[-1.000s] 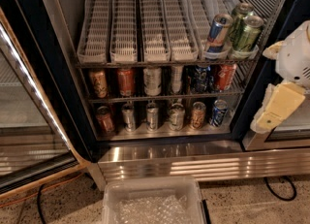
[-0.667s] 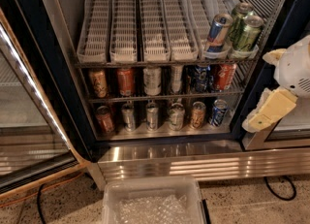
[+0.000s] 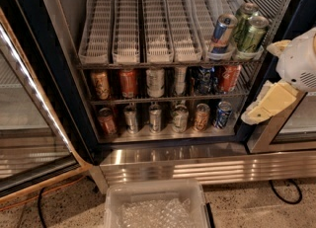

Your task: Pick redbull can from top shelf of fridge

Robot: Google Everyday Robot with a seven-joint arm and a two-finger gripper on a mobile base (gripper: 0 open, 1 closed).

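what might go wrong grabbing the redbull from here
The redbull can stands close beside two green cans on the sloped shelf. The claw, low at the right outside the fridge, may knock them while reaching in. Its path also passes the fridge's right frame, which it might clip.

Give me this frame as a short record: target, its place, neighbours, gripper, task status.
target: redbull can
place: front end of a lane, right side of the shelf
neighbours: two green cans just to its right
gripper: gripper at the right frame of the fridge, below and right of the can, not touching it
status: can not yet picked
floor: clear bin in front of the fridge
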